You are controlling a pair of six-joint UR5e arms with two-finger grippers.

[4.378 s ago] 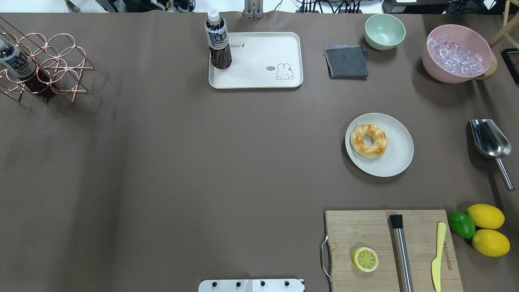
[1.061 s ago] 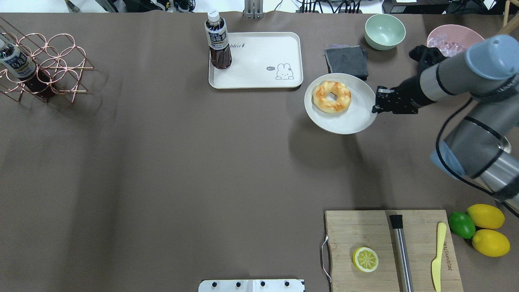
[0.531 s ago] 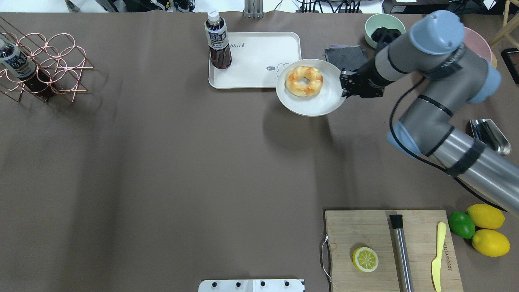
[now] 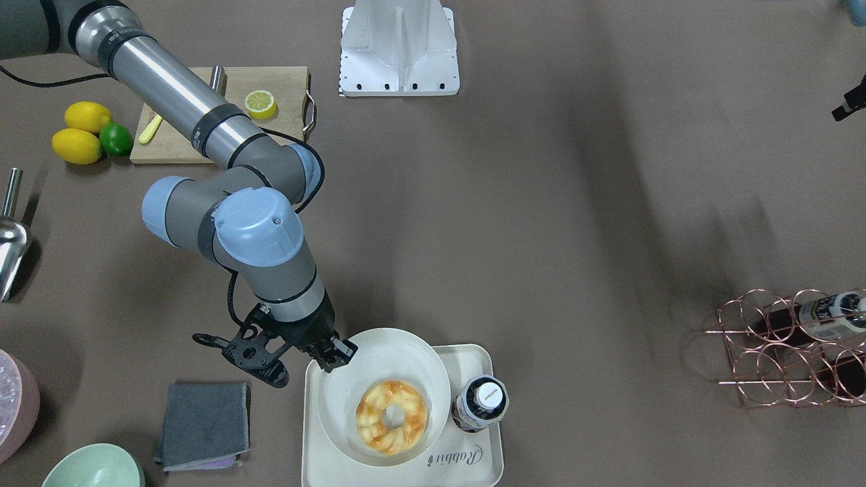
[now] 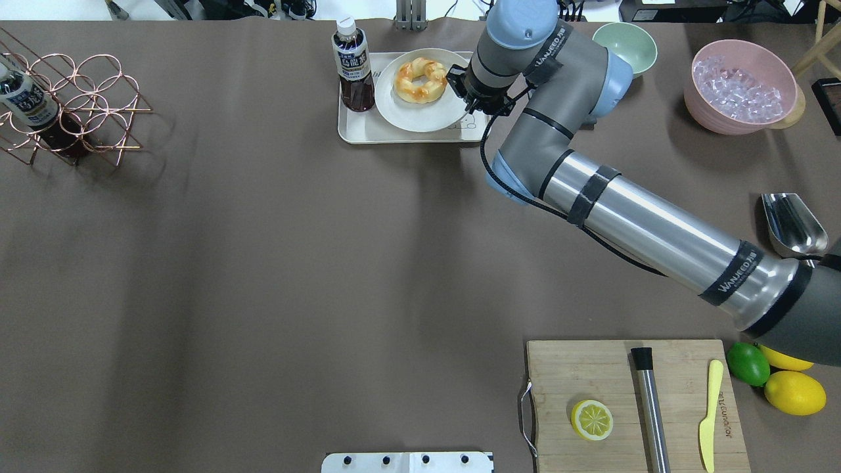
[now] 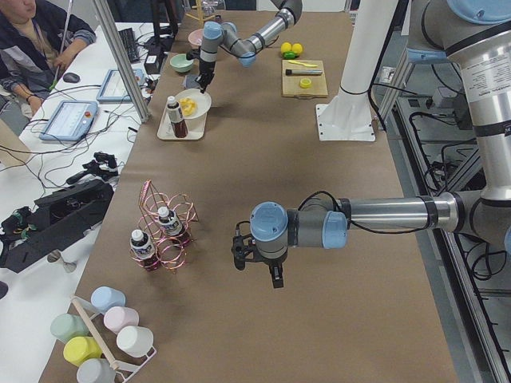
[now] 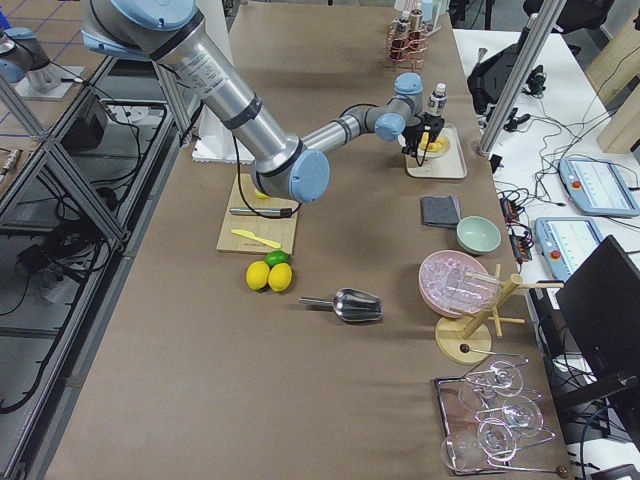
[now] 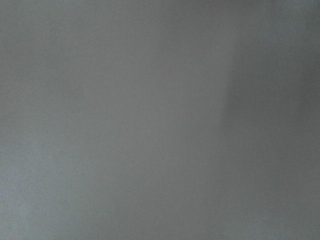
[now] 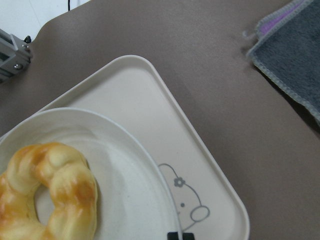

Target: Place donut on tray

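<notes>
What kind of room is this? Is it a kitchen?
Probably a robot lab, not a kitchen: a grey-and-blue robot arm works over a brown-covered table, beside a white desk with cables and control tablets.

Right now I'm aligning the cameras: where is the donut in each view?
Front-facing: donut bottom centre.
Overhead: donut top centre.
Exterior left: donut upper left.
Exterior right: donut upper right.
Left wrist: not visible.
Right wrist: donut lower left.
Shared landmark: tray under its plate.
</notes>
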